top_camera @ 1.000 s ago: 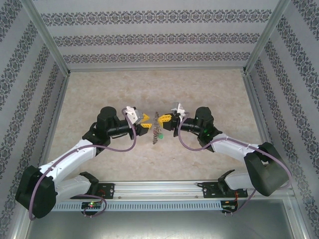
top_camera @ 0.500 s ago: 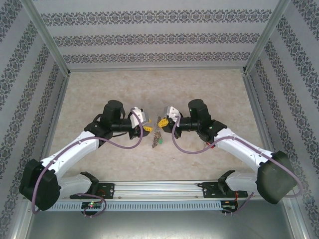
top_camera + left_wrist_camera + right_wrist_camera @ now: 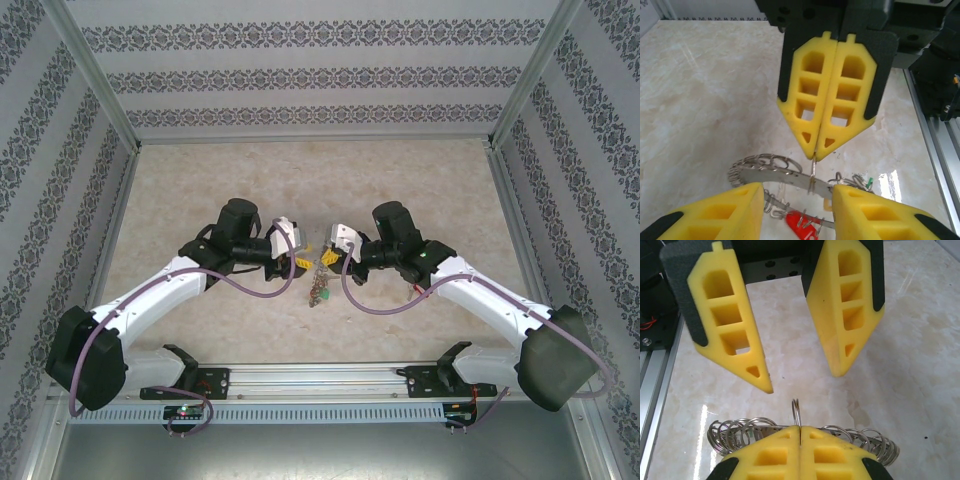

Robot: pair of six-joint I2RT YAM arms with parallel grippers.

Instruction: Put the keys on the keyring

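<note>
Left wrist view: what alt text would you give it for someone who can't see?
The shut yellow right tool pinches a thin link of the keyring, against a pale marbled table. The open left tool frames the ring from the bottom edge, a red key between its tips.

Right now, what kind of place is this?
Probably a robot test booth: patterned wall panels in a metal frame surround a marble-look table, and the left arm and right arm are bolted to a rail.
</note>
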